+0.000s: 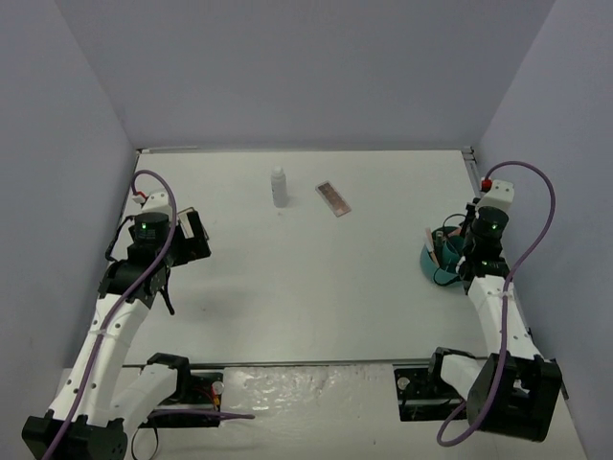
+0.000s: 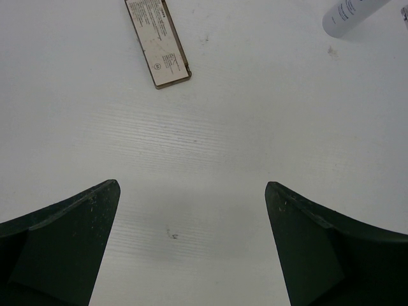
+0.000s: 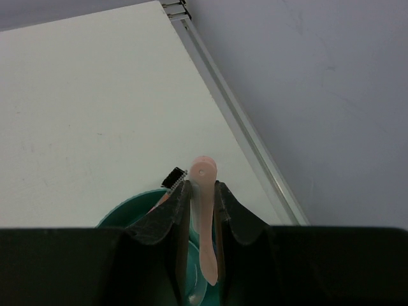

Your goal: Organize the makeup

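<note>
R gripper (image 3: 203, 189) pinches pink stick (image 3: 204, 171), long axis along jaws, tip over teal tub (image 3: 131, 213) (L gripper (image 2: 191, 245) wide, empty).

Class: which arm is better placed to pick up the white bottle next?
Left. The left gripper is open and empty, facing the bottle; the right gripper is shut on a pink stick over the teal tub.

Top camera overlooks the whole table (image 1: 306, 287); left wrist view closely shares the palette (image 1: 333, 198).
</note>
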`<state>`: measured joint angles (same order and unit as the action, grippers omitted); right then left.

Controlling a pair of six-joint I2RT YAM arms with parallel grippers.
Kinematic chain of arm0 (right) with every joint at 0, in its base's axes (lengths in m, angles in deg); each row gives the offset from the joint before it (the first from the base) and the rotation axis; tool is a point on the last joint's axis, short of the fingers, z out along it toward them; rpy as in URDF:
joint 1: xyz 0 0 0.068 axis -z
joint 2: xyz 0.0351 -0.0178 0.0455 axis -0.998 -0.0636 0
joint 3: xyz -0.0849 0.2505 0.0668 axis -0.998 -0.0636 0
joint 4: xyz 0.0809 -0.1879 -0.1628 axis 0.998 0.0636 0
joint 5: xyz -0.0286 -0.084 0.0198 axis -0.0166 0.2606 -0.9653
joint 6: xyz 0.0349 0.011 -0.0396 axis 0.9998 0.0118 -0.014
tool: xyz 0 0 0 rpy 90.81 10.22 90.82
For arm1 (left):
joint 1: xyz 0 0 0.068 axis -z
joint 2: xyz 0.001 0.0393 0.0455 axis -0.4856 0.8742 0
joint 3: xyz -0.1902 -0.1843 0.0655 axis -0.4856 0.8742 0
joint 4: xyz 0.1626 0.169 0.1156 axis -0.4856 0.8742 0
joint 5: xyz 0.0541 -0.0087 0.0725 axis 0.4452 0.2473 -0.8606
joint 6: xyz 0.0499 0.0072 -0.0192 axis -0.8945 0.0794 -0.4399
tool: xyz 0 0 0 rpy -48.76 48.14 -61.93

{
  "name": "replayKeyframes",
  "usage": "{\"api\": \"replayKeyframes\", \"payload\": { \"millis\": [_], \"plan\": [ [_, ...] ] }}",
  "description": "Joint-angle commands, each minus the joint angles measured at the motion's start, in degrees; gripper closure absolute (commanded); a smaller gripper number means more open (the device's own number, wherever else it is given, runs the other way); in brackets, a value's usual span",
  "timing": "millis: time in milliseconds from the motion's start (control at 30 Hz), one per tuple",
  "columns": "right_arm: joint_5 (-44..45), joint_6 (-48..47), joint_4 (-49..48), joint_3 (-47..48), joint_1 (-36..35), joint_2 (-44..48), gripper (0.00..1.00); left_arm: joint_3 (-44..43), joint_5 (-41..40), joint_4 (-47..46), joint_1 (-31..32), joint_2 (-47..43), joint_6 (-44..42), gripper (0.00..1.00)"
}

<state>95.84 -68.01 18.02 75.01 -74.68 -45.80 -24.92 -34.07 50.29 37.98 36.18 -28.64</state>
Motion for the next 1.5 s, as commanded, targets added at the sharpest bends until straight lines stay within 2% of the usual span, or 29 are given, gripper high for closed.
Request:
{"api": "replayKeyframes", "payload": {
  "millis": [0, 433, 733, 900, 1033, 1333, 1467],
  "plan": [
    [-5.46, -1.53, -12.61, 0.57, 3.19, -2.92, 1.00, -2.49, 0.51, -1.61, -0.14, -0.18, 0.74, 0.03],
    [-8.30, -3.92, -17.48, -1.84, 4.94, -8.41, 0.99, -2.66, 0.11, -1.34, -0.14, 0.26, 0.64, 0.03],
    [-8.23, -4.87, -15.73, -2.34, 4.94, -8.02, 0.95, -2.75, 0.12, -1.20, -0.14, 0.06, 0.57, 0.03],
    [-7.04, -4.39, -14.15, -2.38, 4.87, -6.45, 0.87, -2.75, 0.30, -1.26, -0.14, -0.25, 0.57, 0.03],
    [-5.88, -3.64, -13.46, -2.82, 4.67, -4.81, 0.84, -2.75, 0.47, -1.37, -0.14, -0.40, 0.57, 0.03],
    [-5.22, -2.51, -10.17, -2.64, 4.13, -2.03, 0.67, -2.57, 0.38, -1.47, -0.14, -1.50, 0.57, 0.03],
    [-5.57, -1.70, -8.00, -2.07, 3.27, 0.24, 0.62, -2.44, 0.43, -1.55, -0.14, -1.76, 0.57, 0.03]
  ]
}}
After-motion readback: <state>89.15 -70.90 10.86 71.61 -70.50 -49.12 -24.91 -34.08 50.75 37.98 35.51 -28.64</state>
